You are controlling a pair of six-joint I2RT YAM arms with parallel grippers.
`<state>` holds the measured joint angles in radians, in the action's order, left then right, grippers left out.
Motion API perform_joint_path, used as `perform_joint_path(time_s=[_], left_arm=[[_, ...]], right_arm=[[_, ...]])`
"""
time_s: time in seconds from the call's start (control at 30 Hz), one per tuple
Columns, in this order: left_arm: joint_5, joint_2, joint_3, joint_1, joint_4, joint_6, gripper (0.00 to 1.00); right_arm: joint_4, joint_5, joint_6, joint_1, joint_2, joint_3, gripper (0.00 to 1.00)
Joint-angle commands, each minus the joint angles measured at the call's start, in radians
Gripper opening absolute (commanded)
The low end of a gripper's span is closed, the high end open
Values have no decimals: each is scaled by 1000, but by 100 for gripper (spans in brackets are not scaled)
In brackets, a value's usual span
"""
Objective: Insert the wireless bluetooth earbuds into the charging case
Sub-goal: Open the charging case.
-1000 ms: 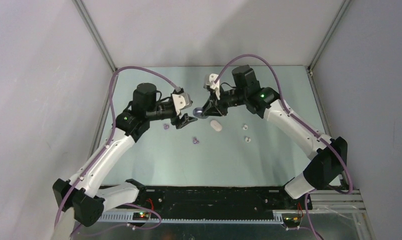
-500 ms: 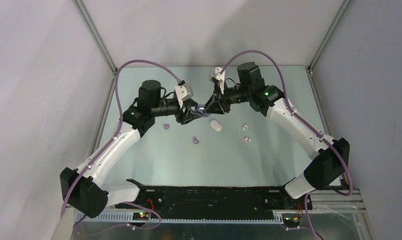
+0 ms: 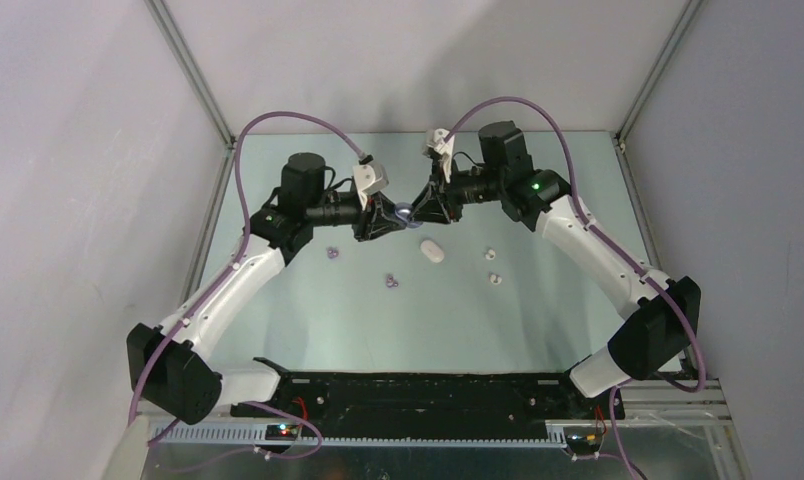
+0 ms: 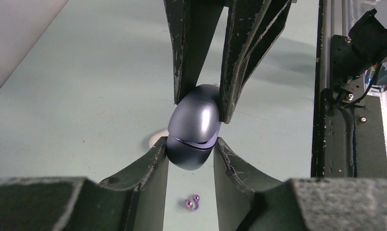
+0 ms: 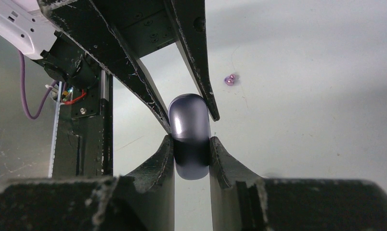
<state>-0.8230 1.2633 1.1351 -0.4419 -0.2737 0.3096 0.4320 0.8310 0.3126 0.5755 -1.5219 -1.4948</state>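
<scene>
The white charging case (image 3: 432, 250) lies on the table with nothing touching it, and a sliver of the case (image 4: 154, 139) shows behind my left finger. Two white earbuds (image 3: 490, 254) (image 3: 494, 278) lie to its right. Above the table, both grippers meet on a round lilac-grey disc (image 3: 404, 213) with a seam around it. My left gripper (image 3: 392, 219) (image 4: 190, 149) is shut on its lower half. Facing it, my right gripper (image 3: 416, 211) (image 5: 191, 144) is shut on the other end of the disc (image 5: 189, 125).
Two tiny lilac-purple pieces lie on the table, one piece (image 3: 332, 253) under the left arm and the other piece (image 3: 391, 282) (image 4: 191, 204) nearer the front. Grey walls enclose the table on the left, back and right. A black rail (image 3: 428, 390) runs along the near edge.
My left gripper moved right to the disc held by the right gripper and closed its fingers on it. The right gripper stayed shut on the disc and shifted slightly.
</scene>
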Motion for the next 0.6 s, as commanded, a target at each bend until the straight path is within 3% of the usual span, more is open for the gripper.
perform_joint_path(time_s=[0.0,0.17,0.27,0.33,0.57], left_arm=[[-36,-1,31,0,44,-5,6],[-48,-4,28,1,51,5,0],[-58,-4,26,3,49,13,0],[-68,-1,27,4,52,16,0],[-89,14,32,8,54,17,0]], right_arm=[[-64,23,-63,-5,31,-13,2],[-92,22,-114,-28,14,-13,12],[-99,5,-130,-41,9,-13,29],[-109,-10,-140,-53,5,-15,35],[-136,-42,-187,-97,-16,-35,46]])
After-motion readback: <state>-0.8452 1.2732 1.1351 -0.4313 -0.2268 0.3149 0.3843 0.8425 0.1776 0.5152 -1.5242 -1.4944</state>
